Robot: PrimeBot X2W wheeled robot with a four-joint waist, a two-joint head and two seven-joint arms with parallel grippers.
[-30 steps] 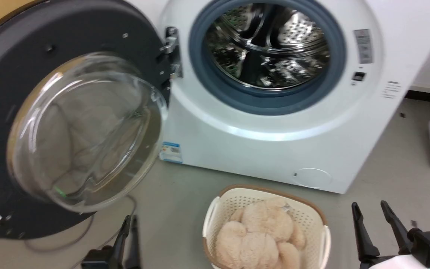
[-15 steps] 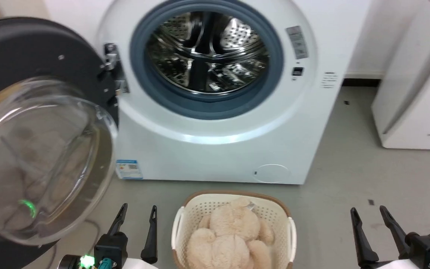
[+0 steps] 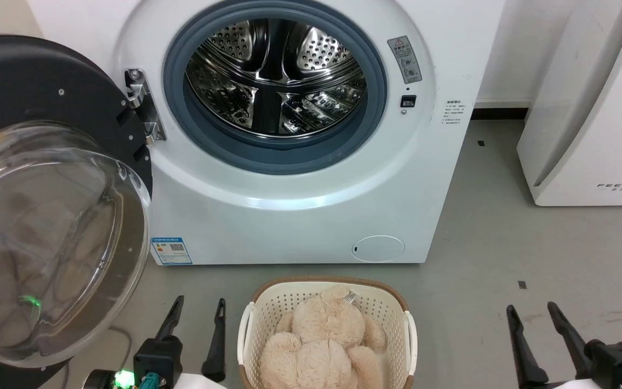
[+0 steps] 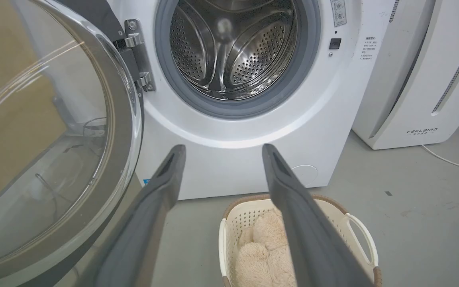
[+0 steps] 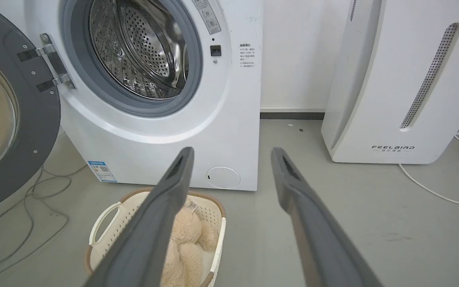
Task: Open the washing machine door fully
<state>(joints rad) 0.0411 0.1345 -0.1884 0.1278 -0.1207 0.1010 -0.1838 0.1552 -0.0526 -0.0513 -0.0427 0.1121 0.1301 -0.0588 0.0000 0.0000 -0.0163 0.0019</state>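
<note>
Since 1 second ago the left gripper (image 3: 199, 303) has parted its 2 fingers and holds nothing (the camera swung too); the right gripper (image 3: 531, 309) is spread, empty. Hinged at the left edge of the washing machine (image 3: 300, 216), the washing machine door (image 3: 46, 75) looks fully open.

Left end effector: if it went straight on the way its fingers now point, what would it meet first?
Probably the washing machine, its white front below the drum; the left end effector aims there, above the basket, though depth is unclear.
</note>
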